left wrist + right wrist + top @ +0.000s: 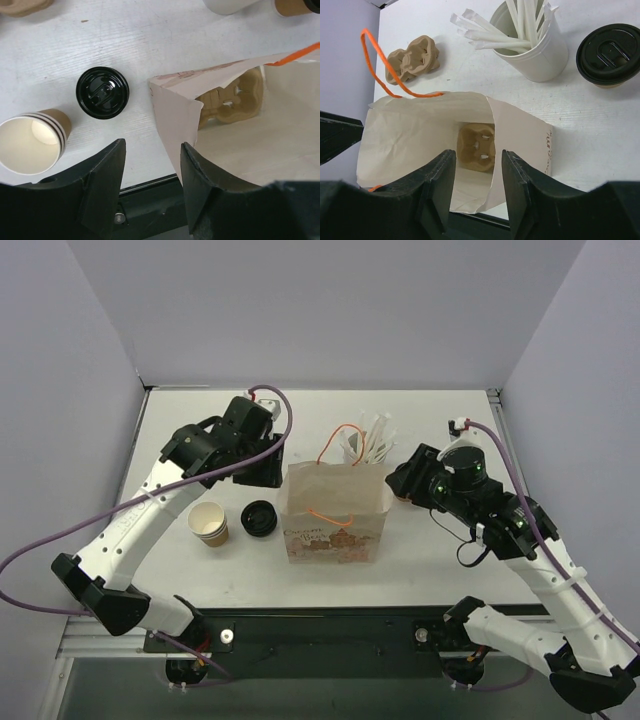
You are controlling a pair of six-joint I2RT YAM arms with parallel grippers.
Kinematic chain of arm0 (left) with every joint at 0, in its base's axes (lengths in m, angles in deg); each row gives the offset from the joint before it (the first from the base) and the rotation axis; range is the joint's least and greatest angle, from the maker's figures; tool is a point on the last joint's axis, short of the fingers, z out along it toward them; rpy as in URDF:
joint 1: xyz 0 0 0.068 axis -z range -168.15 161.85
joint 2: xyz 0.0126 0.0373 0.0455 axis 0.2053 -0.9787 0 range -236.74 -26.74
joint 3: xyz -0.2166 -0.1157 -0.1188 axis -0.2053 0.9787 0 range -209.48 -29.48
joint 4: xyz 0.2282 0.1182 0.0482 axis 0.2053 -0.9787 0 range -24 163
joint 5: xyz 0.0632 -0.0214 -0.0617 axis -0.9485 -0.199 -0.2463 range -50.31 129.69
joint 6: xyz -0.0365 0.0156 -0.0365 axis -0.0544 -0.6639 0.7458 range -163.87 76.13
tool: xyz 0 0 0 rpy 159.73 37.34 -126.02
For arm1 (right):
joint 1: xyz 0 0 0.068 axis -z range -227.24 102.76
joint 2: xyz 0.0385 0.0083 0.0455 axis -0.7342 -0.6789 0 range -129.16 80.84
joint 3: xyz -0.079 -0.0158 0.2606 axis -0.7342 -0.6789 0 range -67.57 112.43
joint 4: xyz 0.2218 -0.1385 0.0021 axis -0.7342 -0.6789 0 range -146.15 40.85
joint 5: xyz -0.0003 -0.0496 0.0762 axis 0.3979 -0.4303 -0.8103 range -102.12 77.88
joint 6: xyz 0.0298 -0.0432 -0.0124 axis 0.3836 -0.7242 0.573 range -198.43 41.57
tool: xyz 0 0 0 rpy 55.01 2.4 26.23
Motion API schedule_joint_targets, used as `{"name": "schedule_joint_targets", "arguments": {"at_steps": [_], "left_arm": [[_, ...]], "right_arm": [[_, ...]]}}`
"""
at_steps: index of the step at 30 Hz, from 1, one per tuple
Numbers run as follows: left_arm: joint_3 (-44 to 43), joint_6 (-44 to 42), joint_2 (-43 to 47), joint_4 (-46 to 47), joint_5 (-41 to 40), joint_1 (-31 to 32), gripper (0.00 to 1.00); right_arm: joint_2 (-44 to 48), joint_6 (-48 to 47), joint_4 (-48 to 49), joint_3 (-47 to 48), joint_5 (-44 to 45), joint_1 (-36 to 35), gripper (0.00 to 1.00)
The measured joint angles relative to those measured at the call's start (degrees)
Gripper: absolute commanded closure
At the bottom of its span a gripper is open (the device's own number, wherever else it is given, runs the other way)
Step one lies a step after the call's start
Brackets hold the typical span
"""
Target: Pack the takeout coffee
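End effector L (152, 145), end effector R (479, 154): both half-open, empty, wrists pitched down over bag (335, 530), opp sides

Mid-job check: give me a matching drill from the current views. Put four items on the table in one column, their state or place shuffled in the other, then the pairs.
Things:
A. takeout coffee
B. lidless paper cup
C. white cup
D. paper bag

States:
1. holds a pulp cup carrier
2. full of wrapped straws
3. empty, beside the loose black lid
4. lidded, standing on the table outside the bag

Pairs: A-4, B-3, C-2, D-1
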Motion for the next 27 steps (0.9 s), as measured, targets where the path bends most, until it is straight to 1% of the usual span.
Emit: {"name": "schedule_joint_targets", "arguments": {"at_steps": [5,10,15,19,22,25,27], "left_arm": [[1.62,-0.61,0.24,2.91,2.91,0.0,0.44],[1.62,-0.61,1.33,3.65,1.68,0.0,0.43],[2.27,-0.61,4.92,6.73,1.95,0.0,0.43],[5.53,-0.57,7.52,9.07,3.48,0.0,0.44],[7.56,-0.59,7.61,9.4,3.96,0.0,0.45],[9.86,-0.59,7.52,9.66,4.52,0.0,0.47],[11.1,-0.61,7.52,10.23,5.31,0.0,0.51]], "right_arm": [[-1.46,-0.24,-0.33,0.0,0.59,-0.26,0.58],[-1.68,-1.07,-1.4,0.9,1.73,-0.31,0.58],[-1.68,-1.86,-2.19,2.43,4.0,-0.31,0.58],[-1.7,-4.11,-3.58,3.93,7.19,-0.31,0.58],[-1.73,-6.14,-4.37,5.57,10.45,0.13,0.58],[-1.97,-8.04,-4.61,7.13,12.83,1.22,0.58],[-2.45,-9.11,-4.57,7.54,13.53,1.88,0.58]]}}
